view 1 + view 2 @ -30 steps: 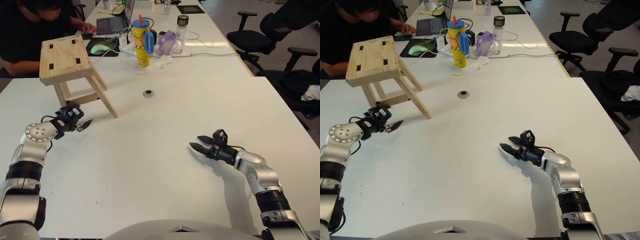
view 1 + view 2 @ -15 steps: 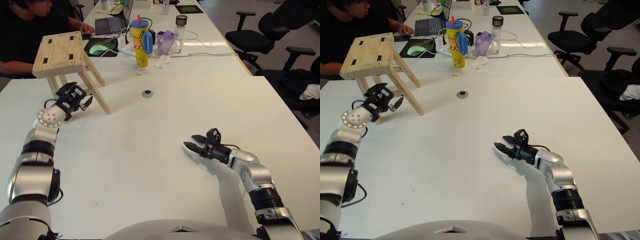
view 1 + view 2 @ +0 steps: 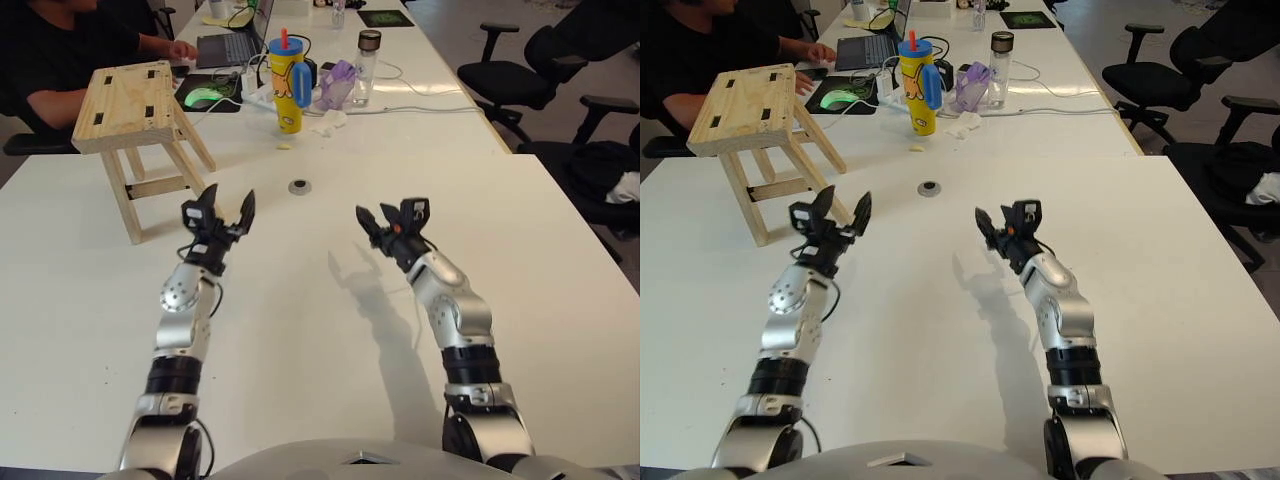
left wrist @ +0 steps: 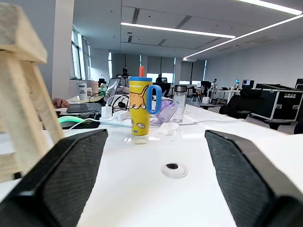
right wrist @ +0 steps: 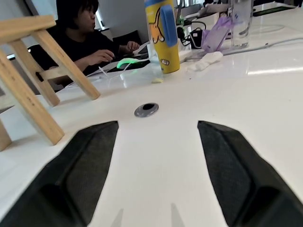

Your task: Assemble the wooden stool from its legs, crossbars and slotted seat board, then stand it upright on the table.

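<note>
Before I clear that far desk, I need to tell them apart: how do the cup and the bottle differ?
The cup is opaque yellow; the bottle is clear. The cup has a blue handle and a red straw; the bottle has a plain dark cap. The cup stands nearer; the bottle, farther back. Both stand upright.

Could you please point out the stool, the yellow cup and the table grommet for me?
stool [image 3: 127, 100], left eye view, middle of the seat board.
yellow cup [image 3: 283, 102], left eye view, its yellow body.
grommet [image 3: 298, 187], left eye view, its centre.
</note>
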You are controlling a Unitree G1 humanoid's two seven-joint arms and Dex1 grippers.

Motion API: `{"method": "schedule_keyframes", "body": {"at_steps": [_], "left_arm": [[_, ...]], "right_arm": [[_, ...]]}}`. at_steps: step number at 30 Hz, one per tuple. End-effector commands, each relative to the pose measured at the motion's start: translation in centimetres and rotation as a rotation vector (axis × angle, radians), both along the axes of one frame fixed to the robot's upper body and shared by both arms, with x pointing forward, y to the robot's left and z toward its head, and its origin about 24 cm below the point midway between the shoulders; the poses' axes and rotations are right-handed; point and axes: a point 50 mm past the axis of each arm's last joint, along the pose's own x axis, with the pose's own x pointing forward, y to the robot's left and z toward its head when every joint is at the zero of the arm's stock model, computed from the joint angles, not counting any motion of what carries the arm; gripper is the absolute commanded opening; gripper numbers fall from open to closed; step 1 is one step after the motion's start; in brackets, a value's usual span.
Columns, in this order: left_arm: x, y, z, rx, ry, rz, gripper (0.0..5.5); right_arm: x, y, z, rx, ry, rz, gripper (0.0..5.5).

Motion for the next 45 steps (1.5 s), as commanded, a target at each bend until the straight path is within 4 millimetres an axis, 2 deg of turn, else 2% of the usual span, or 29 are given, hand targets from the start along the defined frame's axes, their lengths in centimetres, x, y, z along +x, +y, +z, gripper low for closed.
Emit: {"method": "schedule_keyframes", "body": {"at_steps": [1, 4, 9, 14, 19, 21, 25, 30, 45], "left_arm": [[1.8, -1.2, 0.7, -0.019, 0.015, 0.047, 3.81], [3.2, -2.4, 1.0, -0.012, 0.036, 0.092, 3.81], [4.4, -3.5, 1.0, -0.007, 0.059, 0.164, 3.81], [4.9, -4.4, 1.3, 0.015, 0.046, 0.209, 3.81], [5.1, -5.5, 1.5, 0.045, 0.068, 0.172, 3.81], [5.1, -5.6, 1.7, 0.095, 0.030, 0.170, 3.81], [4.8, -4.8, 1.6, 0.050, 0.013, 0.175, 3.81], [4.6, -4.2, 1.6, 0.038, -0.016, 0.182, 3.81], [4.7, -5.0, 1.6, 0.058, -0.027, 0.153, 3.81]], "right_arm": [[2.0, -0.4, 1.0, -0.057, -0.068, -0.132, 3.12], [2.8, -1.2, 1.3, -0.068, -0.107, -0.261, 3.12], [3.8, -0.4, 1.6, -0.173, -0.185, -0.337, 3.12], [4.2, 1.7, 1.5, -0.136, -0.199, -0.227, 3.12], [4.3, 2.2, 1.2, -0.130, -0.203, -0.215, 3.12], [4.3, 2.3, 1.0, -0.144, -0.206, -0.207, 3.12], [4.2, 3.0, 0.8, -0.149, -0.214, -0.174, 3.12], [4.1, 2.5, 0.4, -0.152, -0.209, -0.181, 3.12], [4.4, 2.8, 0.6, -0.184, -0.249, -0.178, 3.12]]}}
